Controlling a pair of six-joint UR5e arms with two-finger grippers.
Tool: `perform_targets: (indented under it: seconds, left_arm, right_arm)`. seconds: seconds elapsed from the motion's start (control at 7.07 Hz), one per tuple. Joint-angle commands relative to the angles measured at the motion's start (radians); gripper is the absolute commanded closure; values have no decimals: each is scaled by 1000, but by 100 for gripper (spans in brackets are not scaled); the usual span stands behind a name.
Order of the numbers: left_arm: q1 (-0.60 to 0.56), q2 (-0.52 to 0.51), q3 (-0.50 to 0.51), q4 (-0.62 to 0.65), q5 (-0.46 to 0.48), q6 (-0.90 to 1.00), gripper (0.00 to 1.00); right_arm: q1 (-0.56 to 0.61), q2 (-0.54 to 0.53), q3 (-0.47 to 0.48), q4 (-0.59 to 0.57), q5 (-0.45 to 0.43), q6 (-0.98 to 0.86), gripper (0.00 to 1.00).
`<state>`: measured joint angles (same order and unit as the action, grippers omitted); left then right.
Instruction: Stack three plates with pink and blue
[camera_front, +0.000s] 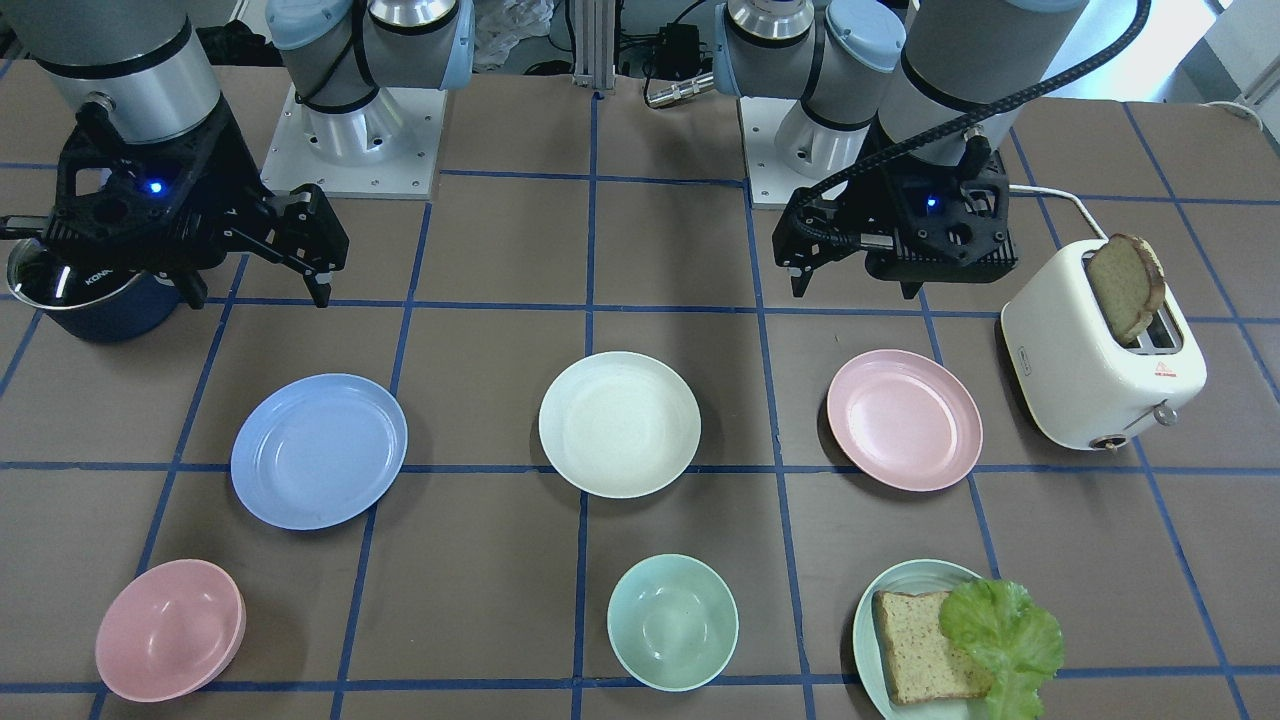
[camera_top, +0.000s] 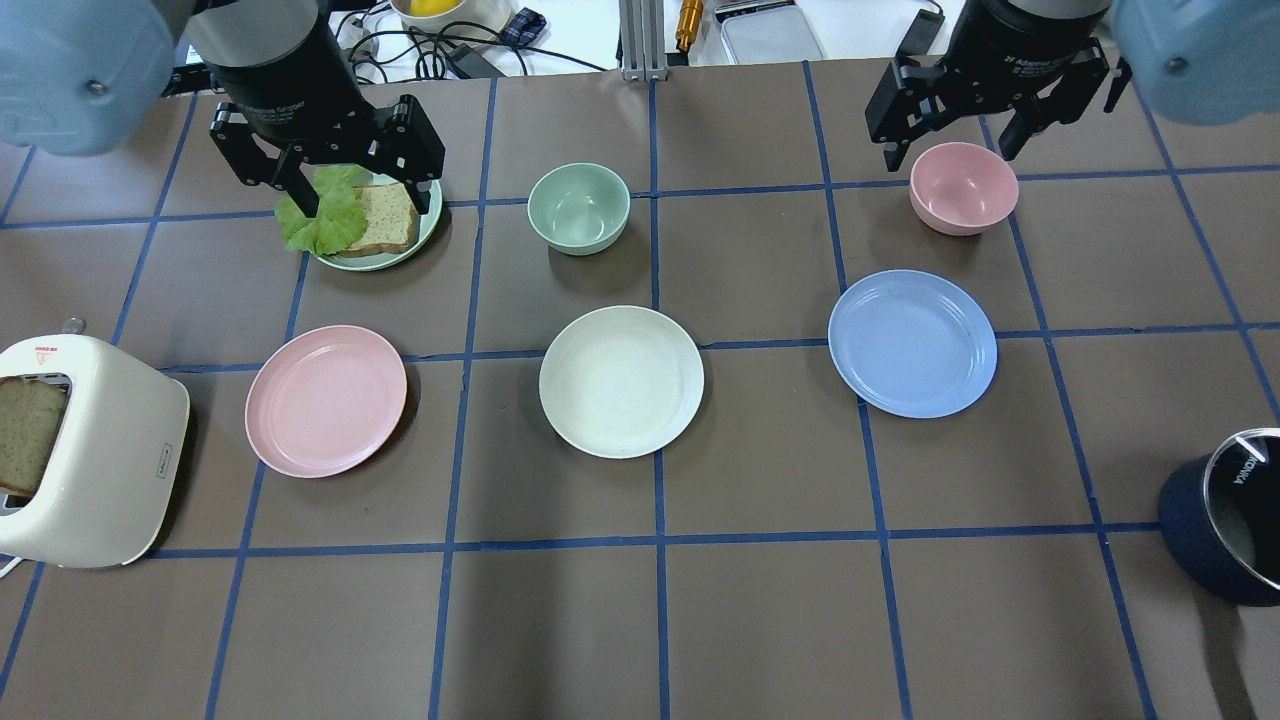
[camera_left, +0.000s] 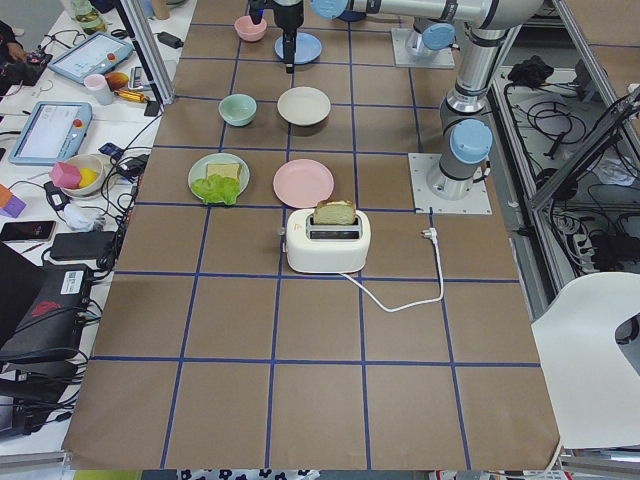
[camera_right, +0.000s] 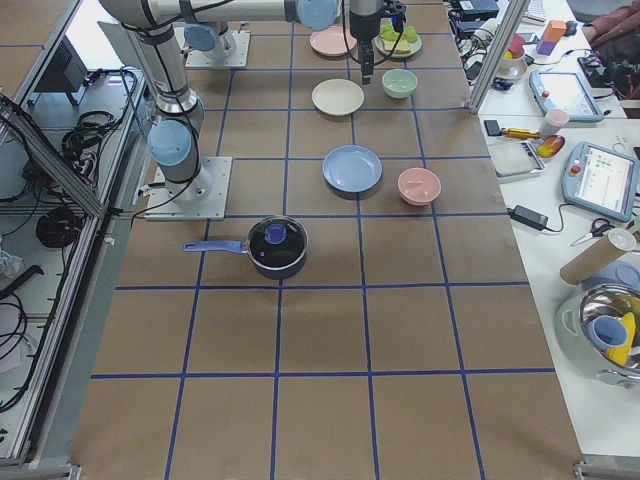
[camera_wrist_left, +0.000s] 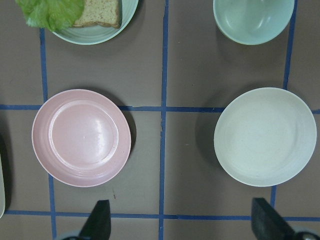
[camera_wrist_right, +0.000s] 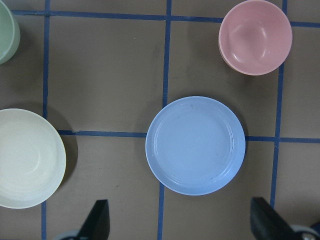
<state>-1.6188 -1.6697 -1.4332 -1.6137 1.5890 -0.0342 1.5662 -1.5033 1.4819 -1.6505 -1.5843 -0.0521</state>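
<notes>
Three plates lie apart in a row on the brown table: a pale pink plate (camera_top: 326, 400), a cream-white plate (camera_top: 621, 381) and a pale blue plate (camera_top: 912, 343). My left gripper (camera_top: 365, 190) is open and empty, held high on the far side of the pink plate. Its wrist view shows the pink plate (camera_wrist_left: 81, 137) and the cream plate (camera_wrist_left: 265, 136) below the open fingers. My right gripper (camera_top: 950, 150) is open and empty, held high on the far side of the blue plate, which lies centred in its wrist view (camera_wrist_right: 195, 145).
A white toaster (camera_top: 90, 450) with a bread slice stands at the left. A mint plate (camera_top: 372, 262) carries bread and lettuce. A mint bowl (camera_top: 579, 207) and a pink bowl (camera_top: 963, 187) sit behind the plates. A dark pot (camera_top: 1225, 520) stands at the right edge.
</notes>
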Motion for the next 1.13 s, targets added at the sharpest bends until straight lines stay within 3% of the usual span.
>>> perform_targets:
  seconds: [0.0, 0.99]
  left_arm:
    - [0, 4, 2, -3, 0, 4, 0]
    - [4, 15, 10, -8, 0, -4, 0]
  right_arm:
    - [0, 0, 0, 1, 0, 0, 0]
    - [0, 2, 6, 1, 4, 0, 0]
